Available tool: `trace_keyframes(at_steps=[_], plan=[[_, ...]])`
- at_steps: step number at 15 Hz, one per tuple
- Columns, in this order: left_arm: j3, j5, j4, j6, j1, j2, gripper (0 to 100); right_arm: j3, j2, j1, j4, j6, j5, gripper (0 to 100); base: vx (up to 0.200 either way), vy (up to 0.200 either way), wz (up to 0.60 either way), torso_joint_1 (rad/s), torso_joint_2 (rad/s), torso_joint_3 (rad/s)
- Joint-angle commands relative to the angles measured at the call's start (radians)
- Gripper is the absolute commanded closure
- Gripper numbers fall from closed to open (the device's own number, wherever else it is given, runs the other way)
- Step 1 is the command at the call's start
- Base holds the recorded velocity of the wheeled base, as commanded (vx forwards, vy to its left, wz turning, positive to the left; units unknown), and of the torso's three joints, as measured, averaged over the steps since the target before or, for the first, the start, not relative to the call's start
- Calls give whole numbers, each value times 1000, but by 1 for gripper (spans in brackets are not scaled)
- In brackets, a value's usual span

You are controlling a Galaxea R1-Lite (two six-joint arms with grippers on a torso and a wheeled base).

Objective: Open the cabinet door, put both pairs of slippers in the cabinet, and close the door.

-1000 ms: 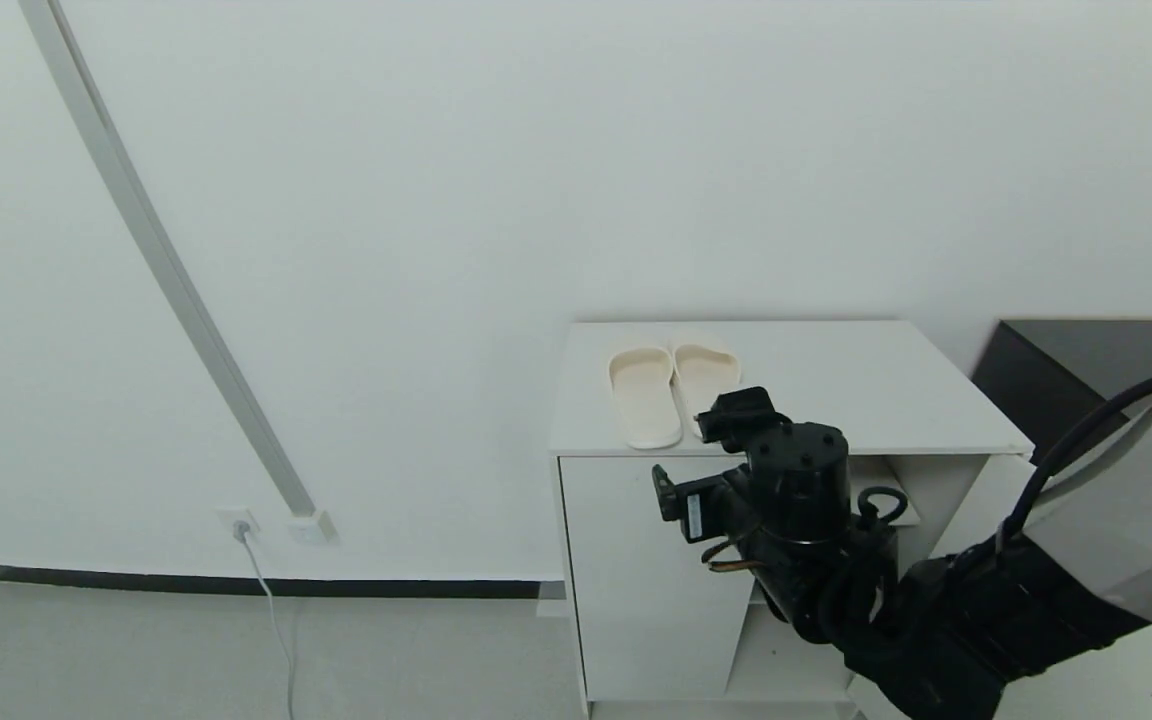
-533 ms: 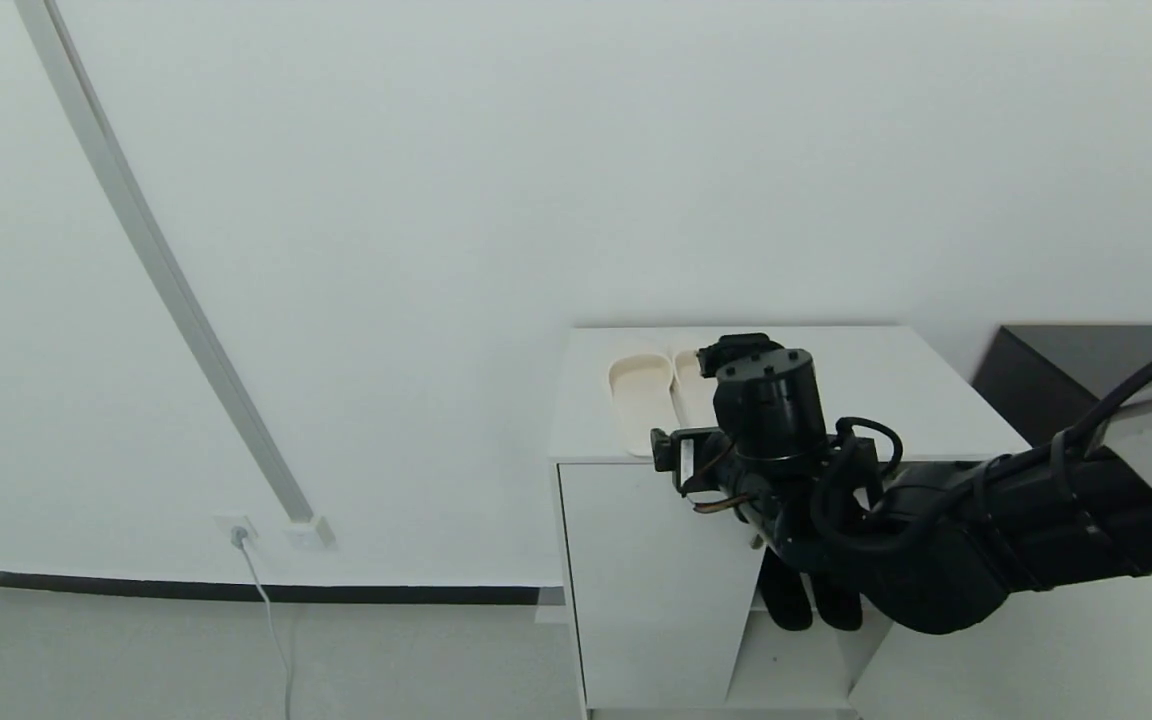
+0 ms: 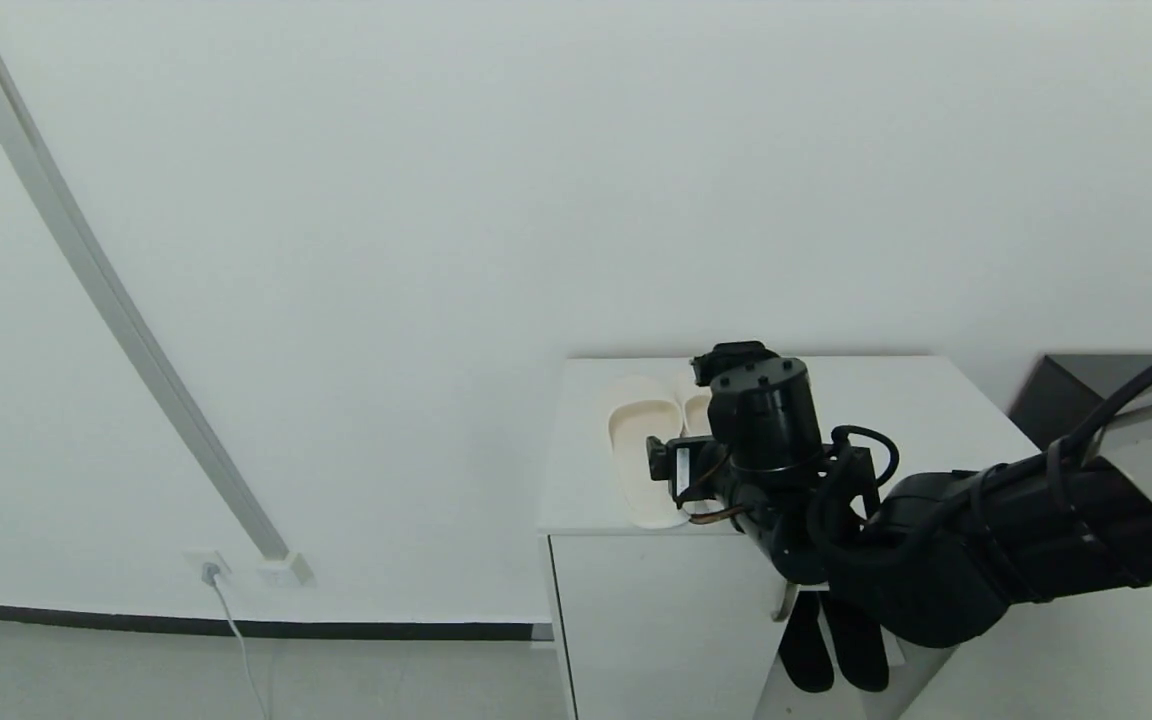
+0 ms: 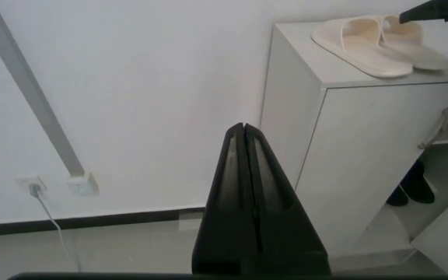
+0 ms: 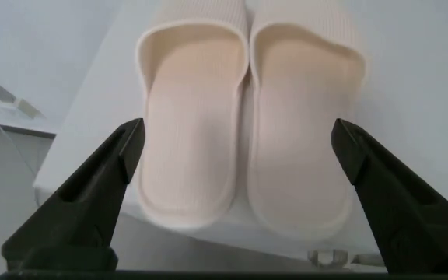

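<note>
Two cream slippers [image 3: 639, 452] are lying side by side on top of the white cabinet [image 3: 896, 420] in your head view, sitting toward its 9 o'clock side, close to the front edge. Your right arm [image 3: 986, 560] is stretching in from 4 o'clock, and its wrist is covering most of the slipper nearer 3 o'clock. At 6 o'clock from that wrist, the black slippers [image 3: 831, 645] are standing inside the open compartment, between the closed door [image 3: 656, 630] and the open door [image 3: 1096, 660]. At 8 o'clock a wall socket [image 3: 204, 570] is feeding a cable [image 3: 236, 650], just beside the foot of a grey strip [image 3: 106, 290] slanting up the wall.

In your left wrist view, the left gripper [image 4: 244, 136] is keeping its fingers pressed together on nothing, hanging well apart from the cabinet, out before the wall. The cream pair is resting on the top, and the black pair is showing on a low shelf.

In your right wrist view, the right gripper [image 5: 237, 132] is spreading its fingers wide, one outside each cream slipper at the heel end. You cannot tell whether they are touching the pair.
</note>
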Motion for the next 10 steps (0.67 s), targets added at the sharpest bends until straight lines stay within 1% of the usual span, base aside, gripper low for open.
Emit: trace_keyframes(at_steps=[1,3,5,7,10], plan=[[0,0,1,-1,0,1,100,5,26,1,-12,2,-2,0,0,0,0,0,0,0],[0,0,-1,-1,0,1,100,16,62,-2,-64,-7,-1,0,0,0,0,0,0,0],[0,0,1,-1,0,1,100,3,129,-14,-159,-53,7,0,0,0,0,0,0,0],[0,0,-1,-1,0,1,100,-32,189,-26,-222,-83,9,0,0,0,0,0,0,0],[0,0,1,1,0,1,100,-106,238,-57,-217,-94,13,0,0,0,0,0,0,0]])
